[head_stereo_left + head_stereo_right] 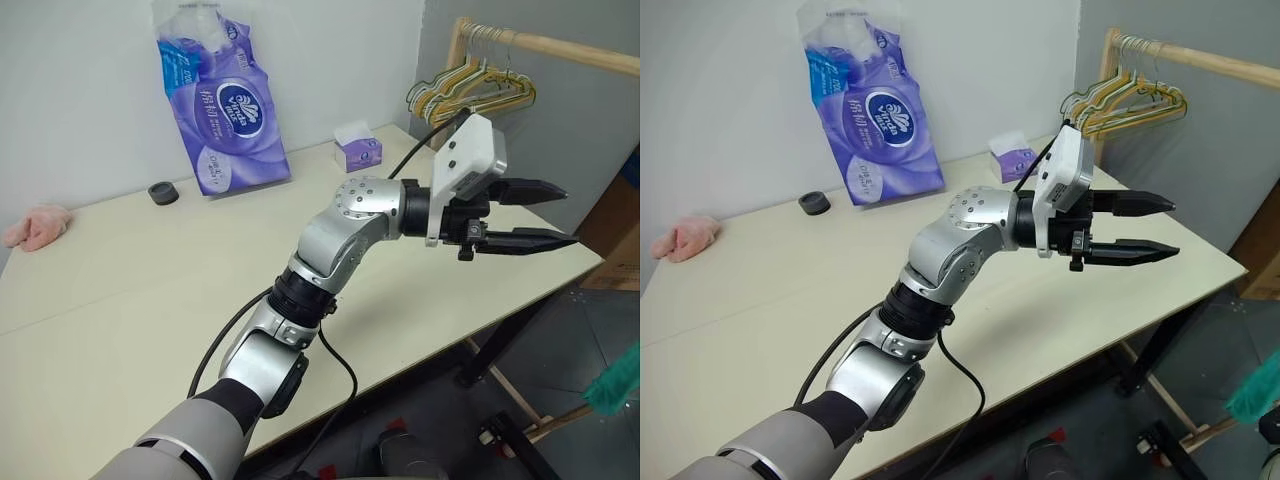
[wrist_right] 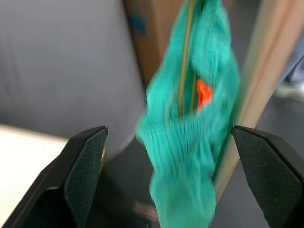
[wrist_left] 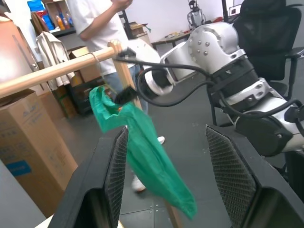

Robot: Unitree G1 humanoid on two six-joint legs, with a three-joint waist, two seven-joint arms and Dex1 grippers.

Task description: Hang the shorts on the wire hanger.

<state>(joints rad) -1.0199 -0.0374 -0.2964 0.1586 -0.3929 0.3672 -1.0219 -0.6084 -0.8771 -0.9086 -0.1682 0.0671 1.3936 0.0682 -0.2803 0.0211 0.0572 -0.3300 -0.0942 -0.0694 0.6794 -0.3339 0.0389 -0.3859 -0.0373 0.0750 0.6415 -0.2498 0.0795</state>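
Observation:
The teal-green shorts [image 3: 142, 147] hang bunched from the wire hanger [image 2: 184, 57], whose hook sits over a wooden rail [image 3: 47, 73]. In the right wrist view the hanger's thin wire runs down through the cloth [image 2: 190, 142]. My right gripper [image 2: 168, 130] is open wide, close to the top of the shorts, with nothing gripped. My left gripper [image 1: 570, 214] reaches level past the table's right edge, pointing at the rail. It is open and empty. A corner of the shorts [image 1: 612, 385] peeks in at the head view's right edge.
The cream table [image 1: 150, 280] carries a purple tissue pack [image 1: 225, 110], a small tissue box [image 1: 357, 150], a black cap [image 1: 163, 192] and a pink cloth [image 1: 35, 225]. Yellow and green hangers [image 1: 470, 90] bunch on the rail. A person [image 3: 99, 23] and cardboard boxes [image 3: 28, 137] stand behind.

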